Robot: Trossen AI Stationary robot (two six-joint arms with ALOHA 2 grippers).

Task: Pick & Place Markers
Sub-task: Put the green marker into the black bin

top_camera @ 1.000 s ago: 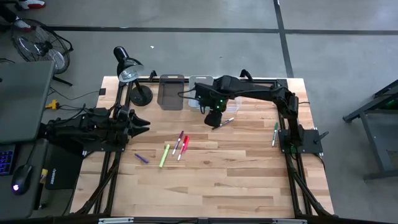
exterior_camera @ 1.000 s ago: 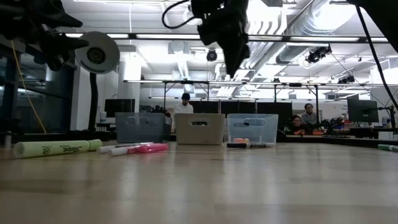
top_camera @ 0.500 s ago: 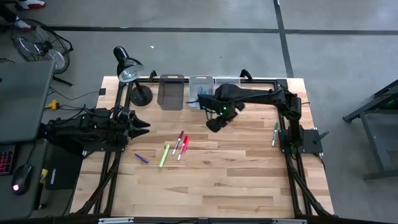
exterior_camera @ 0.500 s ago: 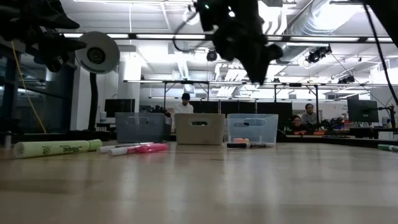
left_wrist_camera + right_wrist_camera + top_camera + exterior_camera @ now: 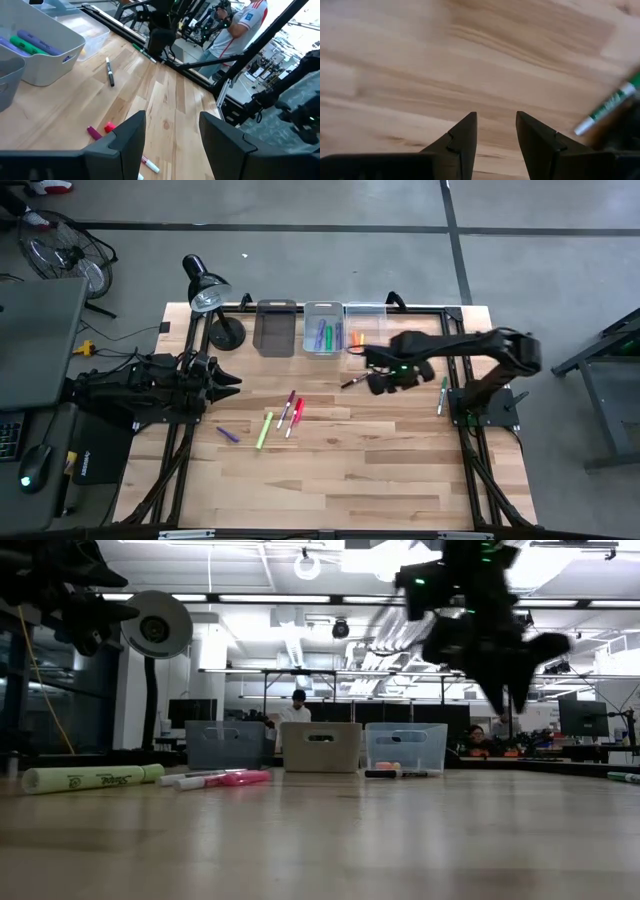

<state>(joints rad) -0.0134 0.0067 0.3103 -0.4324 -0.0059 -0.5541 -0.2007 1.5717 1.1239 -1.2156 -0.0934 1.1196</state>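
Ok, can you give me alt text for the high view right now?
Seen from above, the right hand hangs open and empty over the wooden table near a black-and-white marker. Five markers lie mid-table, a green marker at the right, and three bins along the far edge. The left hand waits at the left.

This is a robotics lab or workshop. A wooden workbench (image 5: pixel 330 470) stands on a grey concrete floor marked with dark tape lines. Beyond the table, the low view shows an open hall with exposed ceiling ducts (image 5: pixel 520 570), strip lights, rows of monitors (image 5: pixel 190 712) and people seated at desks. A desk lamp (image 5: pixel 205 290) and floor fan (image 5: pixel 60 250) stand nearby.
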